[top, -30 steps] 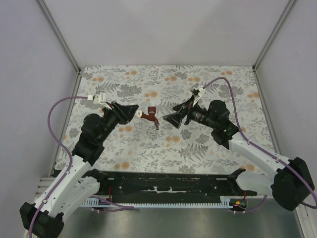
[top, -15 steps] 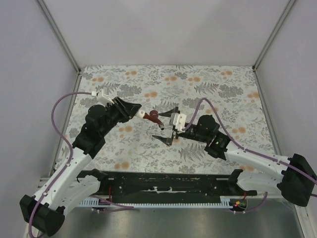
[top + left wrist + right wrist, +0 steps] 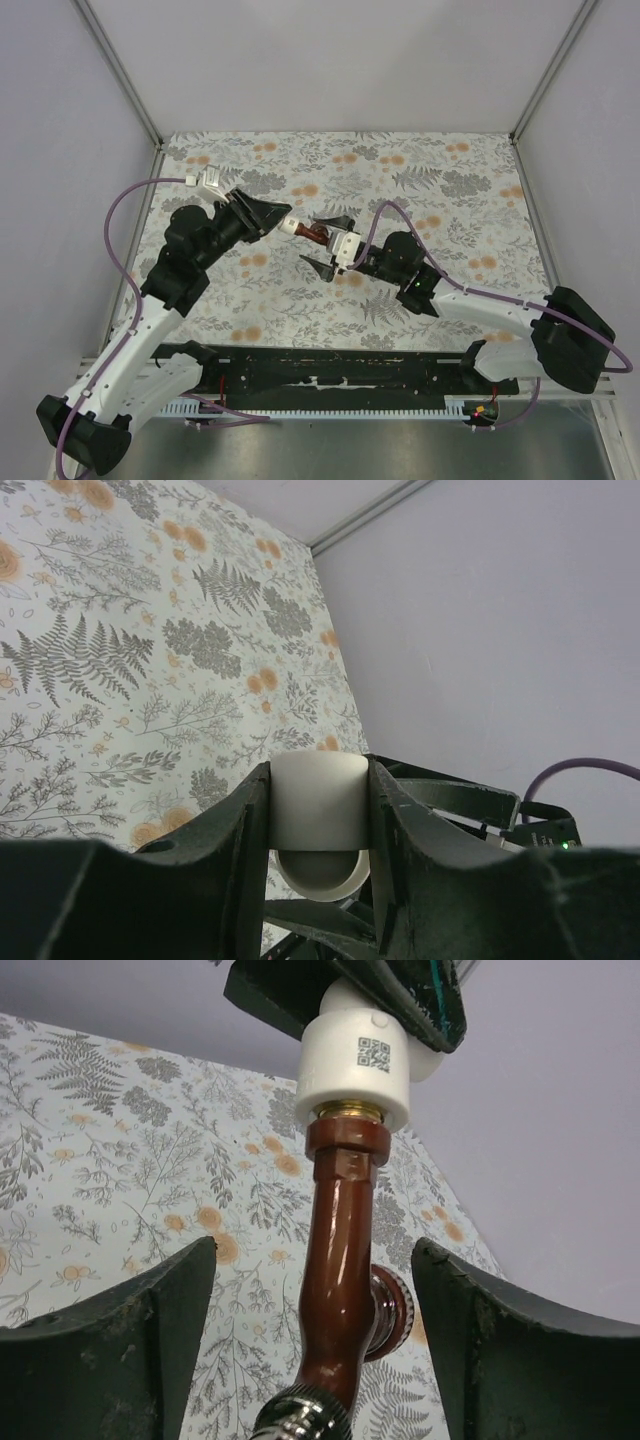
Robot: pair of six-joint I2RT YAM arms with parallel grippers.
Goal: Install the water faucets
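- The left gripper (image 3: pixel 278 219) clamps the white pipe fitting (image 3: pixel 318 798) between its fingers, above mid-table.
- The water faucet (image 3: pixel 343 1250), dark red-brown, joins that fitting at a brass thread, on its right.
- The right gripper (image 3: pixel 327 243) stands spread wide, one finger on either side of the faucet without touching it.
- Beneath lies the table (image 3: pixel 430 180), patterned with grey ferns and orange flowers.
- Plain pale walls (image 3: pixel 340 60) surround it, with metal posts (image 3: pixel 118 70) at the far corners.
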